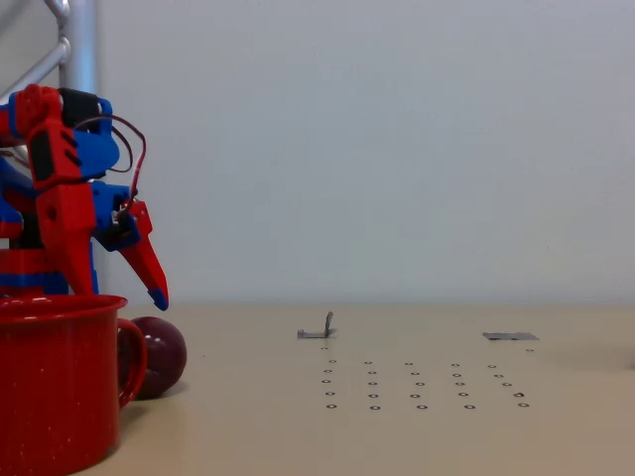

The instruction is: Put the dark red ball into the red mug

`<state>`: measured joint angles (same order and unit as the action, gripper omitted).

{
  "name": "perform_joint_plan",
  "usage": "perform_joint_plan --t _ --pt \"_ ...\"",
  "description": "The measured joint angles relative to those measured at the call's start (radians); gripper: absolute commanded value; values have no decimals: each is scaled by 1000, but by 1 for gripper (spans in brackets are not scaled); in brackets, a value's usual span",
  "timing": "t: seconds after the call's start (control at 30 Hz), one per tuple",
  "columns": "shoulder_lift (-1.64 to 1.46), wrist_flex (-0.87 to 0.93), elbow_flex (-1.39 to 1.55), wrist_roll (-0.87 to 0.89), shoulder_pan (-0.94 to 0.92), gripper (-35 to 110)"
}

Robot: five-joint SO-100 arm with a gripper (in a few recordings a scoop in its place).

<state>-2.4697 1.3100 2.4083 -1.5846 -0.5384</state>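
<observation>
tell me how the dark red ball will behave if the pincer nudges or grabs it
The ball is a round sphere resting on the flat table, so a nudge will probably send it rolling. Its glossy skin suggests it may slip between the pincer tips unless squeezed near its middle. It sits right beside the mug, which could stop a roll that way.

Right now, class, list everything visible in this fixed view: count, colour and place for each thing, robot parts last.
red mug: one, bright red, bottom left corner, handle toward the ball.
dark red ball: one, maroon, on the table just right of the mug's handle.
metal bracket: one, grey, mid-table.
flat plate: one, grey, right side.
small holes: rows, dark, in the beige table.
gripper: one, red with blue tip, above the ball.
</observation>
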Motion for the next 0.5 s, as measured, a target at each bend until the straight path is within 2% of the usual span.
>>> perform_joint_plan --t 0.27,0.5 --pt "18 -147 23 -63 -127 32" --pt "51 -204 37 -101 -167 33"
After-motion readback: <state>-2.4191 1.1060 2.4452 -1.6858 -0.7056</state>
